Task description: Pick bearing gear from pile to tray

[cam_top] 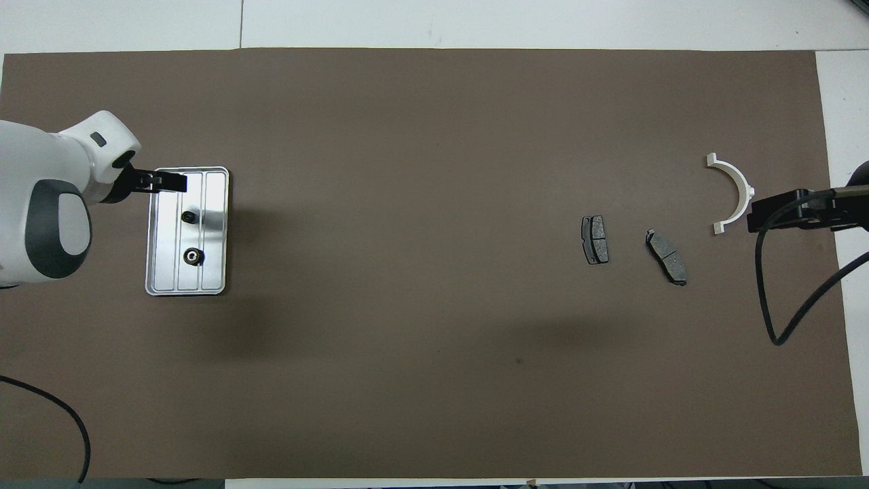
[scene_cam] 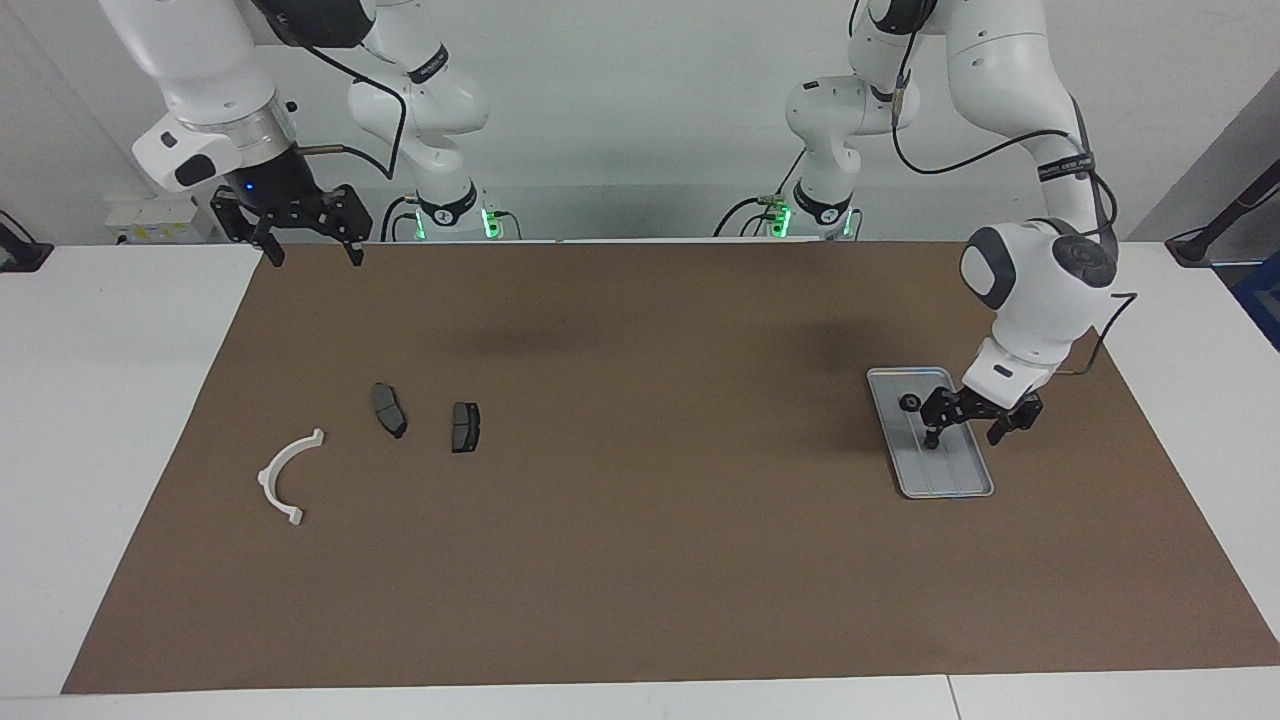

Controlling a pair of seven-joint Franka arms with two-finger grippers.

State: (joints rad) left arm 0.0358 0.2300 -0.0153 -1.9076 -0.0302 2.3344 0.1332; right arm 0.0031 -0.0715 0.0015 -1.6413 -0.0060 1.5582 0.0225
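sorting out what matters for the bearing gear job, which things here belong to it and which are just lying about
Part of the job:
- tray
- two small black round parts in the tray
- left gripper, open over the tray

Just lying about:
- two brake pads
- white arc
- right gripper, waiting

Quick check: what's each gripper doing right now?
Left gripper: open, holding nothing, over the tray.
Right gripper: open, holding nothing, waiting above the table's edge.
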